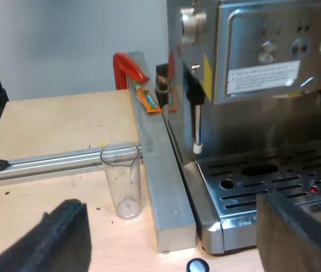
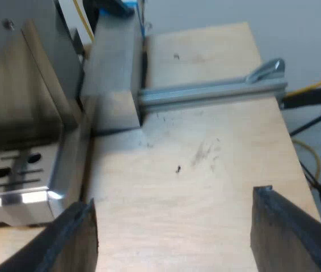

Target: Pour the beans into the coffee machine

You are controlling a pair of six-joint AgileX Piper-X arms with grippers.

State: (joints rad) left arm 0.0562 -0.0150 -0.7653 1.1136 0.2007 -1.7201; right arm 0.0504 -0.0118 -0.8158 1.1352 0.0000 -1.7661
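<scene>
left fingers (image 1: 50, 241) wide apart, right fingers (image 2: 288, 232) likewise

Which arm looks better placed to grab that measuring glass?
Left. The left fingers, open, face the upright measuring glass beside the metal beam; the right fingers hang over tabletop by the espresso machine.

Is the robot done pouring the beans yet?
Hard to say. The glass stands upright by the machine and looks empty, so pouring may be over. Nothing is in hand: the left gripper and right gripper are both open. What's left I cannot tell.
</scene>
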